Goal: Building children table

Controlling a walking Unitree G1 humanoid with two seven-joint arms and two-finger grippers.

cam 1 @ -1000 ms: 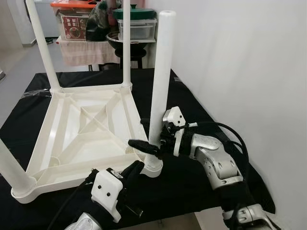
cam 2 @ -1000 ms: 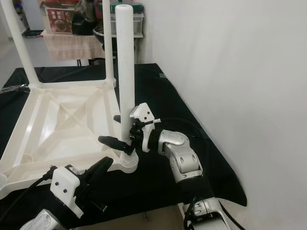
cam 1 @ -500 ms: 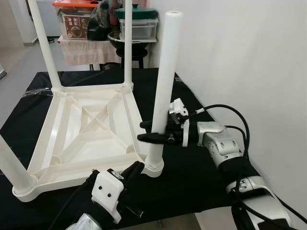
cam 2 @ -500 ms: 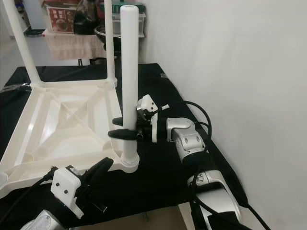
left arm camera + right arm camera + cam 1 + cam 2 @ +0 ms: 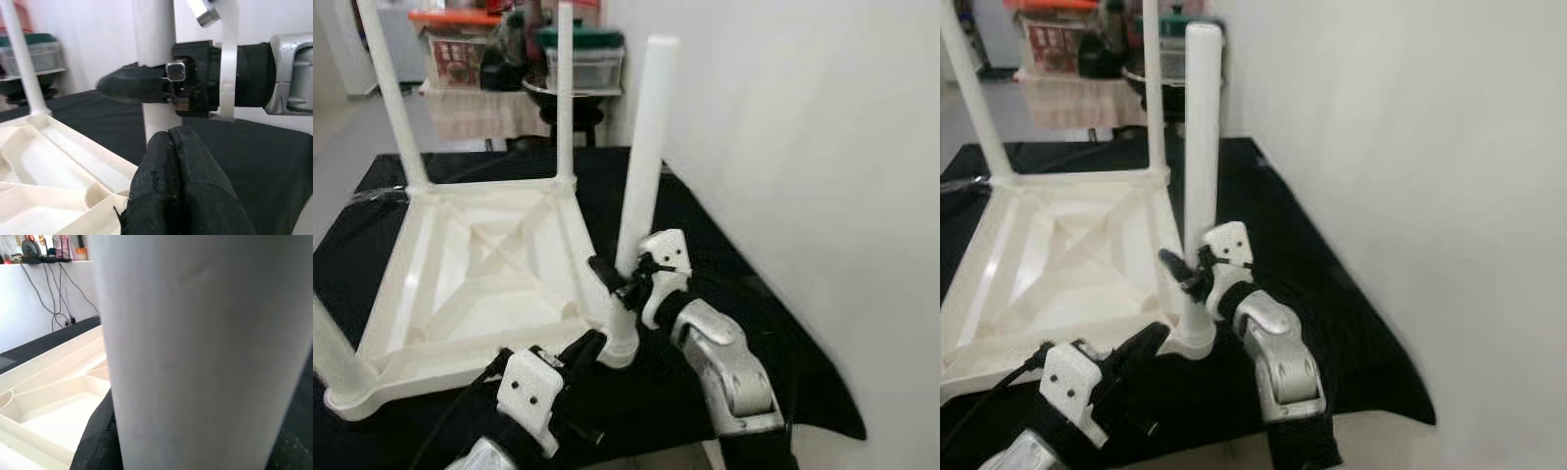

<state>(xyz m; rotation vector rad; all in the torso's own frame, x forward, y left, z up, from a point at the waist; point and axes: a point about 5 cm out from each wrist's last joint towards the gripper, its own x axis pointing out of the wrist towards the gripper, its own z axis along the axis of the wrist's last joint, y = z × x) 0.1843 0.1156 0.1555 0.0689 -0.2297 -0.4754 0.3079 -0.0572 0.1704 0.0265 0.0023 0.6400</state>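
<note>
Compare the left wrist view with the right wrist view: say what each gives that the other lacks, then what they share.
Left wrist view: the left hand, fingers pressed together, low beside the table leg; the right hand clamped on that leg; a storage box behind.
Right wrist view: the leg's surface very close up, and cables hanging down a white wall.
Shared: the white leg, the upturned table's ribbed underside and the black cloth.

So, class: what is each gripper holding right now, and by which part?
The right gripper clasps the near white table leg low down, above its socket. The left gripper is shut, holding nothing.
</note>
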